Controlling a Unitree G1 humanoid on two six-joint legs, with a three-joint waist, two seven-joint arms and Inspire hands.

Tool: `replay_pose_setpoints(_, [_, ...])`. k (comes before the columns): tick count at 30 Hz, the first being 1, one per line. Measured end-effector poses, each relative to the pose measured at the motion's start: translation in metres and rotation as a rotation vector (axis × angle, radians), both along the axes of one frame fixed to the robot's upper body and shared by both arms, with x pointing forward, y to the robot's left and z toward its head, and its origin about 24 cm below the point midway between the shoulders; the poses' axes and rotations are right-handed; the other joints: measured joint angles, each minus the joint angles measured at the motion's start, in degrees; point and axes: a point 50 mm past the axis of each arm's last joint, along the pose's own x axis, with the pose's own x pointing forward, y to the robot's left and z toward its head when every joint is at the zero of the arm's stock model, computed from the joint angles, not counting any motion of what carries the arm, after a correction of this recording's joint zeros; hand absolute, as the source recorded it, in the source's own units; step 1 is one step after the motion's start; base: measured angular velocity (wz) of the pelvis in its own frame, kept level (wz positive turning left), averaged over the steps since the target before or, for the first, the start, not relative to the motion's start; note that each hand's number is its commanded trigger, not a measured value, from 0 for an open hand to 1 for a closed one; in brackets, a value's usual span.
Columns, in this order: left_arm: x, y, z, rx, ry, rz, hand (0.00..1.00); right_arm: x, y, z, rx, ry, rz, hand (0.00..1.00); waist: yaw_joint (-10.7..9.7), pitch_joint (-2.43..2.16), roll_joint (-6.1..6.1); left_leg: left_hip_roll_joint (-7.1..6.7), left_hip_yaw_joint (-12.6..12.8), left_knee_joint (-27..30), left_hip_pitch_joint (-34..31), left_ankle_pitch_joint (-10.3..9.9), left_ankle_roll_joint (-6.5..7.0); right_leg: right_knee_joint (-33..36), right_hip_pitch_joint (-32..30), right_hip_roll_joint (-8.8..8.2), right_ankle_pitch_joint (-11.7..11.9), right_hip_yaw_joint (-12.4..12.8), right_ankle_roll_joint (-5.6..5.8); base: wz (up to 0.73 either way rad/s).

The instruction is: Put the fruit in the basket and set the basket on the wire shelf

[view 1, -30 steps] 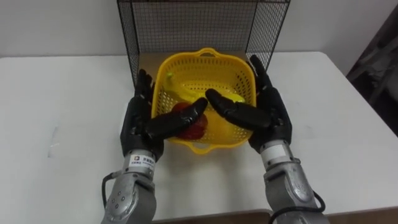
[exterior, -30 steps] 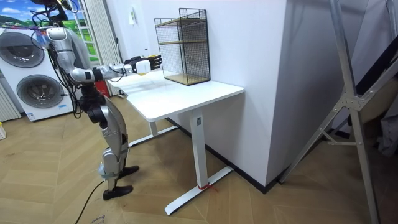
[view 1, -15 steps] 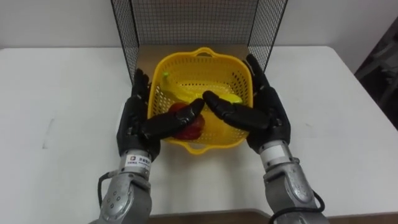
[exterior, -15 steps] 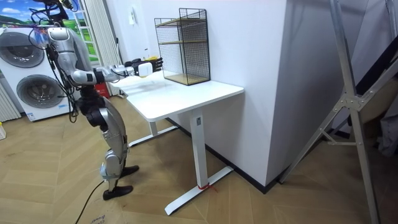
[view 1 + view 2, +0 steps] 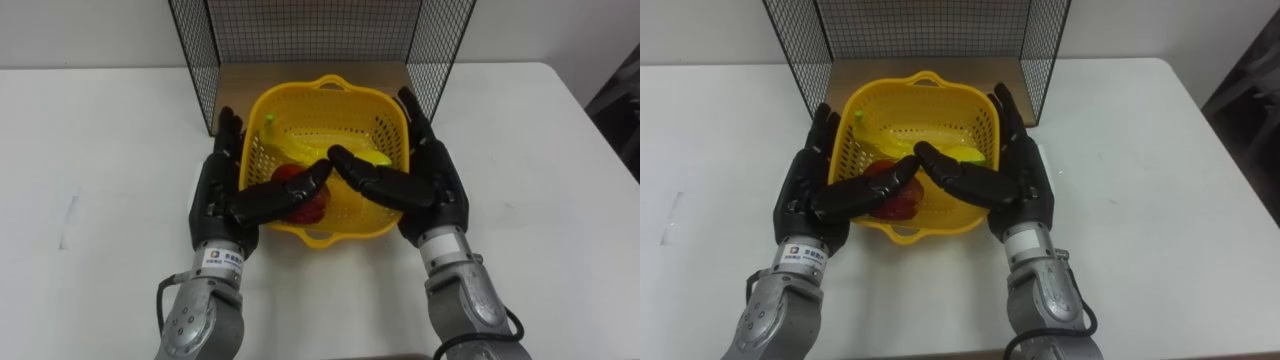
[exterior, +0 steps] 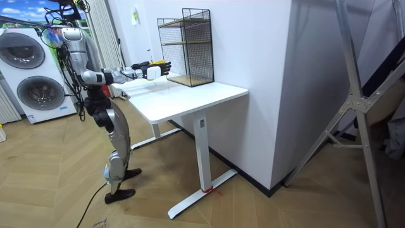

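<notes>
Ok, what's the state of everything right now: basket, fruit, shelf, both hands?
Basket: upright, pressed between both hands, far rim at the wire shelf mouth.
Banana: lying inside the basket.
Red fruit: inside the basket, partly hidden by the hands.
Left hand: open, fingers straight along the basket's left side.
Right hand: open, fingers straight along its right side.
Wire shelf: upright on the table, front open toward the robot.

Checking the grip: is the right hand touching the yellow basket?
Touching. The left eye view shows the right hand pressed flat against the side of the basket, thumb over its rim.
</notes>
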Motion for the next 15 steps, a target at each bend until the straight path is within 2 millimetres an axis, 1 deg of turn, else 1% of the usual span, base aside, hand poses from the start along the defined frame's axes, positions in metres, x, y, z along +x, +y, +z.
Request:
replay_pose_setpoints(1, [-0.0001,-0.001,0.0002,-0.001,-0.003,-0.008,0.0,0.0005,-0.0004,0.0004,0.0,0.001,-0.007,0.0,-0.35,-0.02,0.16,-0.18,0.46,-0.6,0.91,-0.52,0.76,5.22,-1.61,-0.8,-0.27,0.07,0.49,0.18])
replay_pose_setpoints(2, [0.0,-0.0013,0.0007,-0.003,-0.007,-0.011,0.0,0.0014,-0.0002,0.0018,-0.004,-0.005,-0.01,0.0,-1.33,-0.08,0.15,-0.31,0.98,-1.32,1.94,-1.46,1.31,13.69,-4.98,-2.34,-0.24,0.01,0.76,0.29])
replay_pose_setpoints(3, [0.0001,-0.0012,0.0006,-0.002,-0.007,-0.011,0.0,0.0015,0.0,0.0025,-0.004,-0.009,-0.013,0.0,-1.7,0.0,-0.11,-0.94,0.98,-1.48,2.43,-1.91,1.57,18.1,-6.65,-3.61,0.07,0.18,1.3,0.34])
replay_pose_setpoints(4, [-0.001,-0.0022,-0.0005,-0.002,-0.001,-0.015,0.0,0.0013,-0.0003,0.0026,-0.009,-0.011,-0.017,0.0,-1.95,0.13,-0.39,-2.26,0.84,-1.49,3.65,-2.34,2.33,26.09,-9.76,-5.97,2.2,0.63,2.71,0.2])
replay_pose_setpoints(5, [-0.0022,-0.004,-0.0014,-0.005,0.004,-0.022,0.0,0.001,-0.0006,0.0022,-0.011,-0.009,-0.021,0.0,-1.77,0.07,0.16,-2.81,0.77,-1.53,4.82,-2.81,3.01,31.32,-11.91,-7.14,5.46,1.37,2.78,0.08])
replay_pose_setpoints(6, [-0.0023,-0.0046,-0.0014,-0.005,0.004,-0.024,0.0,0.001,-0.0011,0.0022,-0.012,-0.008,-0.023,0.0,-1.72,0.05,0.74,-2.88,0.66,-1.55,5.13,-3.03,3.29,33.16,-12.85,-7.29,7.26,1.81,2.76,0.05])
replay_pose_setpoints(7, [-0.0022,-0.0049,-0.0012,-0.006,0.003,-0.025,0.0,0.0009,-0.0023,0.002,-0.016,-0.008,-0.026,0.0,-1.88,0.26,1.97,-2.8,0.08,-2.08,6.36,-3.2,3.66,35.71,-14.62,-7.06,9.78,2.36,3.16,0.0])
replay_pose_setpoints(8, [-0.0018,-0.0045,-0.0006,-0.004,-0.001,-0.023,0.0,0.0008,-0.0024,0.0019,-0.018,-0.009,-0.023,0.0,-1.56,0.24,2.65,-2.62,0.06,-2.82,7.21,-3.28,3.94,35.05,-15.7,-6.32,8.39,3.34,3.74,0.0])
replay_pose_setpoints(9, [-0.0013,-0.0043,0.0,-0.004,-0.005,-0.022,0.0,0.001,-0.0025,0.0022,-0.02,-0.012,-0.021,0.0,-1.4,0.4,2.94,-2.51,0.11,-2.97,7.44,-3.35,4.05,34.06,-16.37,-6.12,6.81,3.69,3.61,0.0])
replay_pose_setpoints(10, [-0.001,-0.0035,0.0005,-0.006,-0.01,-0.017,0.0,0.0012,-0.0023,0.0025,-0.018,-0.015,-0.018,0.0,-1.33,0.75,3.45,-2.14,0.04,-3.08,7.83,-3.44,4.17,29.11,-17.19,-5.24,4.34,3.91,3.74,0.06])
replay_pose_setpoints(11, [-0.0011,-0.0029,0.0006,-0.005,-0.013,-0.016,0.0,0.0012,-0.0019,0.0026,-0.019,-0.015,-0.014,0.0,-1.33,0.71,3.31,-2.17,0.0,-3.32,7.9,-3.44,4.17,20.76,-17.48,-4.66,3.62,3.8,3.77,0.09])
replay_pose_setpoints(12, [-0.0011,-0.0026,0.0004,-0.004,-0.013,-0.015,0.0,0.0013,-0.0017,0.0028,-0.021,-0.017,-0.012,0.0,-1.33,0.64,3.12,-2.29,-0.02,-3.23,7.89,-3.44,4.16,16.18,-17.33,-4.51,3.79,3.79,3.57,0.11])
replay_pose_setpoints(13, [-0.0012,-0.0027,-0.0009,-0.003,-0.008,-0.015,0.0,0.0016,-0.0015,0.0029,-0.023,-0.019,-0.01,0.0,-1.4,0.56,2.85,-2.41,-0.18,-3.28,7.93,-3.64,3.92,7.91,-16.41,-3.49,6.62,3.81,3.23,0.19])
replay_pose_setpoints(14, [-0.0013,-0.0043,-0.0032,-0.005,0.002,-0.017,0.0,0.0011,-0.0025,0.0014,-0.031,-0.013,-0.009,0.0,-1.52,0.58,3.38,-1.89,-1.09,-3.42,8.52,-4.06,3.48,5.7,-15.29,-2.52,10.11,3.79,2.09,0.12])
replay_pose_setpoints(15, [-0.0014,-0.0044,-0.0035,-0.004,0.003,-0.018,0.0,0.0012,-0.0024,0.0009,-0.032,-0.009,-0.007,0.0,-1.45,0.52,3.61,-1.43,-1.07,-4.0,8.88,-4.12,3.28,4.73,-14.62,-1.9,10.25,3.22,1.88,0.0])
